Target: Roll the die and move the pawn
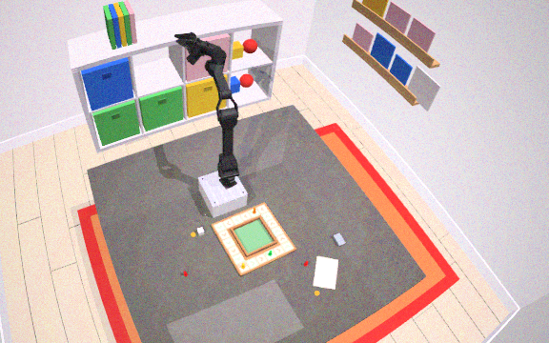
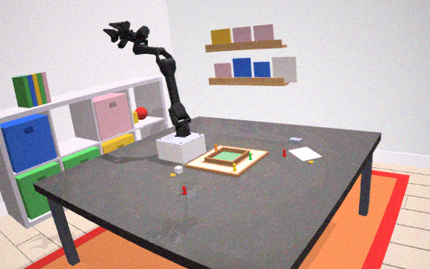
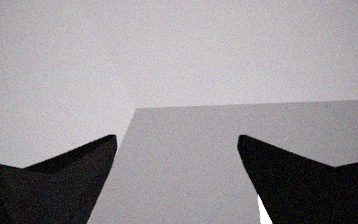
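Note:
The game board [image 1: 281,235] [image 2: 200,164] lies on the dark table in front of the arm's white base, with a green-floored tray [image 1: 254,235] [image 2: 225,155] in its middle. The orange pawn [image 1: 254,210] [image 2: 216,147] stands on the board's edge nearest the base. A green pawn [image 1: 270,252] [image 2: 250,155] and a yellow pawn [image 1: 243,265] [image 2: 234,167] stand on the opposite edge. The white die [image 1: 200,231] [image 2: 178,169] lies on the table left of the board. My gripper [image 1: 182,38] [image 2: 111,31] [image 3: 178,141] is open and empty, raised high above the shelf, far from the table.
Two red pawns [image 1: 185,273] [image 1: 306,263] stand off the board. Yellow discs [image 1: 193,234] [image 1: 316,292], a white card [image 1: 326,272] and a small grey block [image 1: 339,239] lie on the table. A cube shelf [image 1: 160,38] with coloured bins stands behind the arm.

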Available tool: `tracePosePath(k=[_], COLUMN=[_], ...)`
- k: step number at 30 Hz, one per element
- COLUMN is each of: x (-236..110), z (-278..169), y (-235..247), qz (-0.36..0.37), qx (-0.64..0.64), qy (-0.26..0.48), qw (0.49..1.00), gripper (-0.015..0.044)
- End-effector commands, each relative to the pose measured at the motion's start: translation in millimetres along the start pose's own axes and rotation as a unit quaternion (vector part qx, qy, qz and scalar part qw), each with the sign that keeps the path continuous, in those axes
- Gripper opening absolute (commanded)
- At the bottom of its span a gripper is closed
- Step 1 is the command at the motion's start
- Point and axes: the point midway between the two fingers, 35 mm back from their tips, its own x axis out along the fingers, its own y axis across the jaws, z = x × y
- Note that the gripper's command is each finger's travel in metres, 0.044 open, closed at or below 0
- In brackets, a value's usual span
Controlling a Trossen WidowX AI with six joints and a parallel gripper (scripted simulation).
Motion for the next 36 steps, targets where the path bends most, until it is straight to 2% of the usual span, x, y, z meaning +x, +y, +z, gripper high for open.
tracePosePath(k=[1,5,12,19,23,30,36], x=[-2,-37,-124,-224,-269,-379,-469], z=[-1,-19,-57,-89,-100,-117,-122], y=[1,26,64,78,70,49,8], qz=[0.003,0.066,0.191,0.304,0.343,0.428,0.482], qx=[0.001,0.019,0.050,0.073,0.101,0.114,0.111], qy=[0.001,0.030,0.104,0.195,0.239,0.348,0.443], qw=[1.000,0.997,0.975,0.930,0.903,0.826,0.748], gripper=[0.0374,0.0275,0.0275,0.0275,0.0275,0.0275,0.0275])
